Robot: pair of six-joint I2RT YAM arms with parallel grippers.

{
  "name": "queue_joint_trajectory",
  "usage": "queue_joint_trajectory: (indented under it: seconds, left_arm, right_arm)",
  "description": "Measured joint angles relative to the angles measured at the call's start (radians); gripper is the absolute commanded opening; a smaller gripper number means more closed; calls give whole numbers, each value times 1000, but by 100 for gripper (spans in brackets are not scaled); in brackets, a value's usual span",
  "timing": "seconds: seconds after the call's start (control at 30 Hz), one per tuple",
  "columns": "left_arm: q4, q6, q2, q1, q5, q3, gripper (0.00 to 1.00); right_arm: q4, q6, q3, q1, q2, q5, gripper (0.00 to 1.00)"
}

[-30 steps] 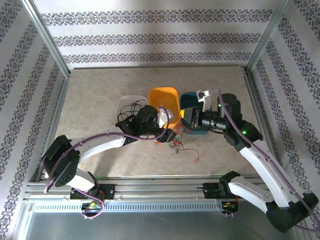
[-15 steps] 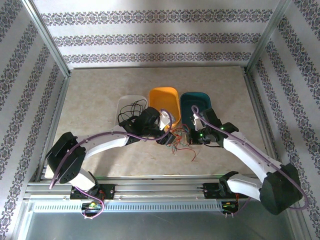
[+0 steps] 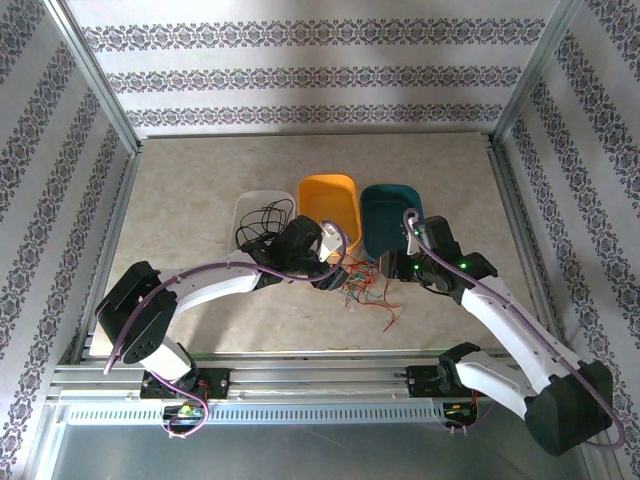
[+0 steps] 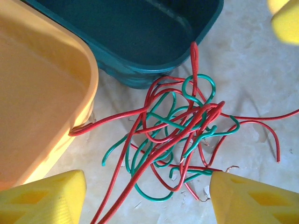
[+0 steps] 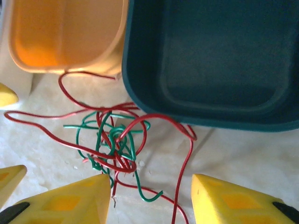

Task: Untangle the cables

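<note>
Since my left claw (image 4: 147, 198) and right claw (image 5: 152, 200) both stand apart, empty, over the cables (image 4: 177, 135) at the middle of the counter (image 3: 200, 180), I'd pinch one loose red end and draw it out slowly.

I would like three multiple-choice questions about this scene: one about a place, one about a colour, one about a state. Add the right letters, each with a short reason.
1. Where does the red and green tangle lie?
A. in the teal tub
B. on the table, outside any tub
C. in the orange tub

2. What colour are the cables in the white tub?
A. black
B. red
C. green

3. How is the left gripper?
A. shut on a red cable
B. shut on a tub's rim
C. open, holding nothing

Answers:
1 B, the tangle rests on bare table.
2 A, the loops there are black.
3 C, its yellow fingers stand wide apart around the tangle and grip nothing.
</note>
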State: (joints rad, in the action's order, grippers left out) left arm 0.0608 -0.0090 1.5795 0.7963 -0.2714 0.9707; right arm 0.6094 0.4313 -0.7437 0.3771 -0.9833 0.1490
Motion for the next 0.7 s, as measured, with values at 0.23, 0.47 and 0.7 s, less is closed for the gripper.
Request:
queue_joint_trajectory:
  seconds: [0.23, 0.47, 0.7]
  left_arm:
    - [0, 18, 10, -11, 56, 0, 71]
    - [-3, 49, 69, -13, 134, 0, 66]
    - [-39, 72, 110, -13, 167, 0, 10]
  right_arm:
    - [0, -1, 0, -29, 12, -3, 49]
    - [0, -1, 0, -49, 12, -2, 49]
    - [-8, -1, 0, -68, 7, 6, 49]
